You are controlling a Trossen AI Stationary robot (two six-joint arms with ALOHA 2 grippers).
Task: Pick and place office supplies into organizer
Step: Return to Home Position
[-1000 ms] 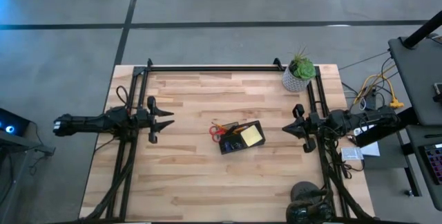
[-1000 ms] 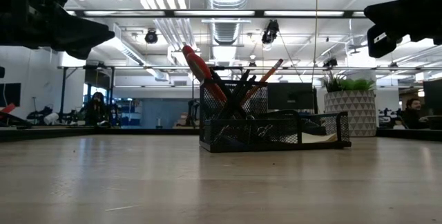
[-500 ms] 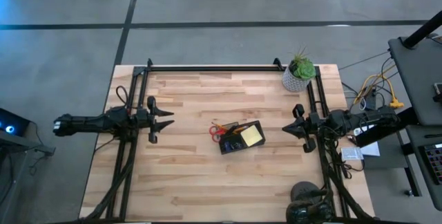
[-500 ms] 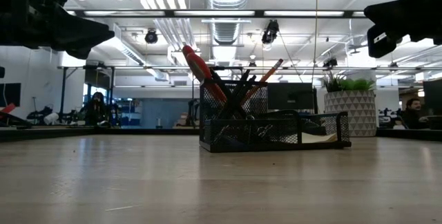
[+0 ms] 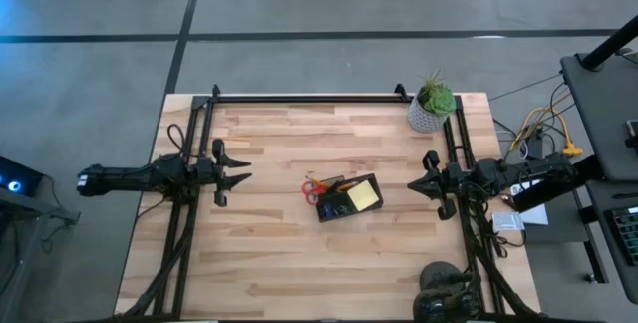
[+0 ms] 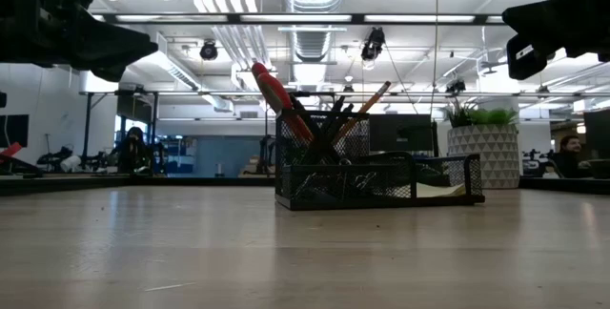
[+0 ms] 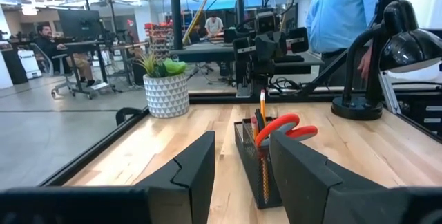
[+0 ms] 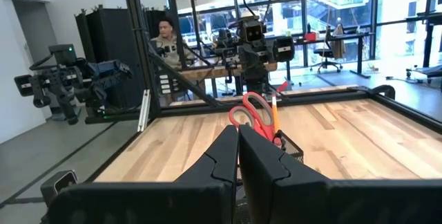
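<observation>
**Left tool** (image 5: 243, 171): We record it at the left edge of the pale wooden plank tabletop (image 5: 279, 263), raised above the surface. Its two dark fingers are partly open with nothing between them.

**Right tool** (image 5: 413, 186): We record it at the right edge, also raised above the tabletop. Its fingers are pressed together with no gap, and they hold nothing.

**Black wire-mesh rectangular organizer** (image 6: 372, 187): We place it between the two tools, ahead of both sets of fingertips and touched by neither. It is nearer the right tool and sits flat on the tabletop, turned slightly askew.

**Red-handled scissors** (image 5: 315, 187): We list these in the organizer's tall section, at the end facing the left tool. They stand with handles up and lean outward.

**Orange pencil** (image 6: 376, 99): We find it in the same tall section, tilted and rising above the mesh rim.

**Dark pens** (image 6: 329, 123): We count several crossed among the scissors and the pencil. We cannot tell the exact number.

**Yellow square sticky-note pad** (image 5: 364, 195): We note it lying flat in the low section, at the end facing the right tool.

**Green potted plant in a white patterned pot** (image 5: 432, 104): We log it at the far corner of the tabletop, near the right tool's side and well apart from the organizer.
</observation>
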